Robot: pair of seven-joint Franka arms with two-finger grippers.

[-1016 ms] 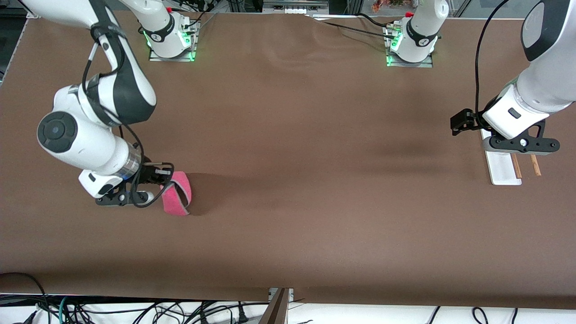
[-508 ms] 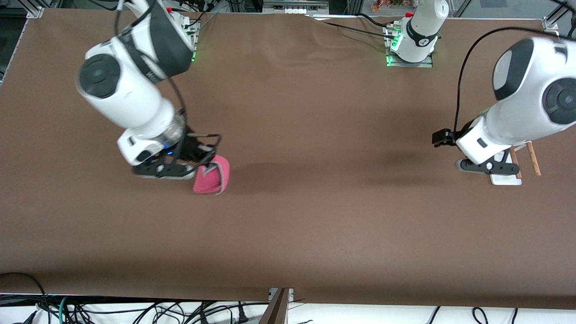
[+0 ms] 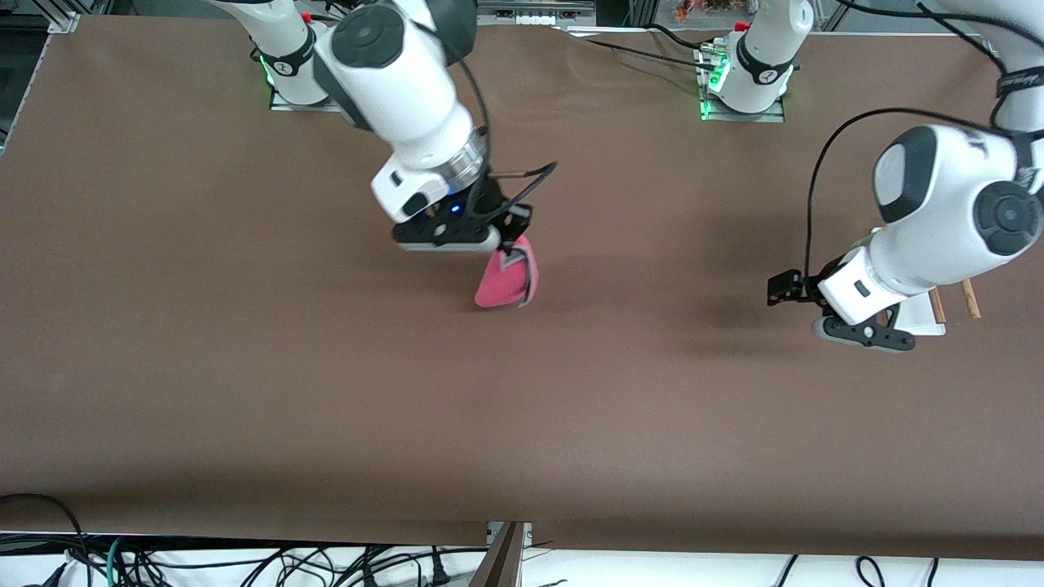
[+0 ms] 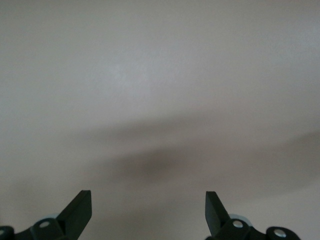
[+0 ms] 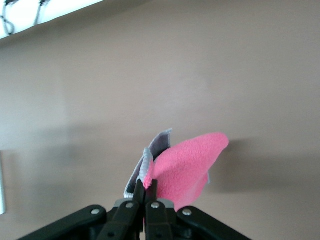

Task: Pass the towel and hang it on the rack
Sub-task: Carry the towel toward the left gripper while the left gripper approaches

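Note:
My right gripper (image 3: 510,249) is shut on one edge of the pink-red towel (image 3: 504,284), which hangs from it over the middle of the table. In the right wrist view the fingers (image 5: 148,187) pinch the towel (image 5: 187,162) at its grey stitched edge, above the brown table. My left gripper (image 3: 861,334) is open and empty, high over the table beside the rack (image 3: 931,316). The left wrist view shows its two fingers (image 4: 148,205) wide apart over bare table. The left arm covers most of the rack; only a corner of its white base and the rod ends (image 3: 969,299) show.
The brown table cover (image 3: 522,424) reaches a front edge with loose cables (image 3: 245,562) below it. The two arm bases (image 3: 746,81) with green lights stand along the edge farthest from the front camera.
My right arm has carried the towel from the right arm's end of the table to the middle. My left gripper has shifted off the rack, slightly toward the middle.

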